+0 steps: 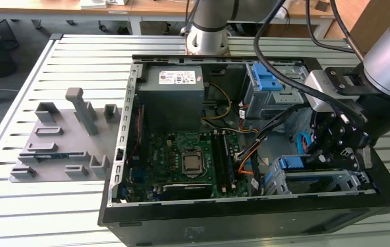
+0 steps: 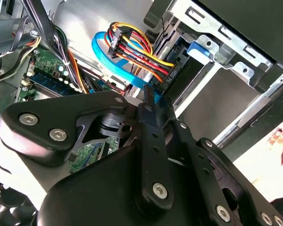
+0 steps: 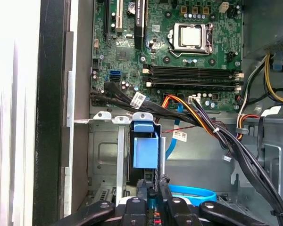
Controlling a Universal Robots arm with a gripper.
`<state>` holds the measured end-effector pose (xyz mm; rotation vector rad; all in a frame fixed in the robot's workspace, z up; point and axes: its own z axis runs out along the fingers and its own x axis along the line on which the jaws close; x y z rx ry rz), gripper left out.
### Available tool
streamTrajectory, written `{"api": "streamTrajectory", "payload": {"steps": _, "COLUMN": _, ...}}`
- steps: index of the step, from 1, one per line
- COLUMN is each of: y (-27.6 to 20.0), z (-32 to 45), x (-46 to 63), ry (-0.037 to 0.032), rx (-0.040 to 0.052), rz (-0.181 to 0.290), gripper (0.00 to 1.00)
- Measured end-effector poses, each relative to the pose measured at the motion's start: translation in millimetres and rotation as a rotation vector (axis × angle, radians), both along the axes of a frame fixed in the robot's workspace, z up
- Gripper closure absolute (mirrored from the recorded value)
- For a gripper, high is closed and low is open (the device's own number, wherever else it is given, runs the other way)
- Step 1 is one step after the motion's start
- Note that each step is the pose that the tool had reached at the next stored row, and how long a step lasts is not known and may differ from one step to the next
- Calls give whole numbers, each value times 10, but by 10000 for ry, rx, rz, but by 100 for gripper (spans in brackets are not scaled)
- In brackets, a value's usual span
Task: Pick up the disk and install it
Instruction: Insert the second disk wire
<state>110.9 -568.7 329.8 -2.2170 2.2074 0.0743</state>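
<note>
No legible print (power-supply sticker too small)

A matt black metal computer case lies on a ribbed, pale metal table top. The green circuit board carries a shiny metal processor lid. The blue plastic carrier frame of the disk looks smooth and matt. The black gripper has dull metal links with bright screw heads.

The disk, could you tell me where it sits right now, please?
In the exterior view, the disk stands in the drive cage at the computer case's right end, beside the end effector, right of the motherboard.
</note>
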Motion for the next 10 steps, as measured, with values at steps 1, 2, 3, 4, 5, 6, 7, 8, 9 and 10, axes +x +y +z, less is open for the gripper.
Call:
{"api": "streamTrajectory", "payload": {"steps": 1, "y": 0, "z": 9, "x": 0, "ry": 0, "rx": -1, "rz": -1, "gripper": 76}}
{"api": "streamTrajectory", "payload": {"steps": 2, "y": 0, "z": 18, "x": 0, "ry": 0, "rx": -1, "rz": -1, "gripper": 76}}
{"api": "streamTrajectory", "payload": {"steps": 3, "y": 0, "z": 30, "x": 0, "ry": 0, "rx": -1, "rz": -1, "gripper": 76}}
{"api": "streamTrajectory", "payload": {"steps": 4, "y": 0, "z": 42, "x": 0, "ry": 0, "rx": 0, "rz": -1, "gripper": 76}}
{"api": "streamTrajectory", "payload": {"steps": 5, "y": 0, "z": 58, "x": 0, "ry": 0, "rx": -1, "rz": -1, "gripper": 76}}
{"api": "streamTrajectory", "payload": {"steps": 6, "y": 0, "z": 74, "x": 0, "ry": 0, "rx": 0, "rz": -1, "gripper": 76}}
{"api": "streamTrajectory", "payload": {"steps": 7, "y": 0, "z": 93, "x": -1, "ry": 0, "rx": -1, "rz": -1, "gripper": 76}}
{"api": "streamTrajectory", "payload": {"steps": 8, "y": 0, "z": 113, "x": -1, "ry": 0, "rx": 0, "rz": -1, "gripper": 76}}
{"api": "streamTrajectory", "payload": {"steps": 9, "y": 1, "z": 135, "x": -1, "ry": 2, "rx": 0, "rz": -1, "gripper": 76}}
{"api": "streamTrajectory", "payload": {"steps": 10, "y": 1, "z": 156, "x": -1, "ry": 3, "rx": -1, "rz": -1, "gripper": 76}}
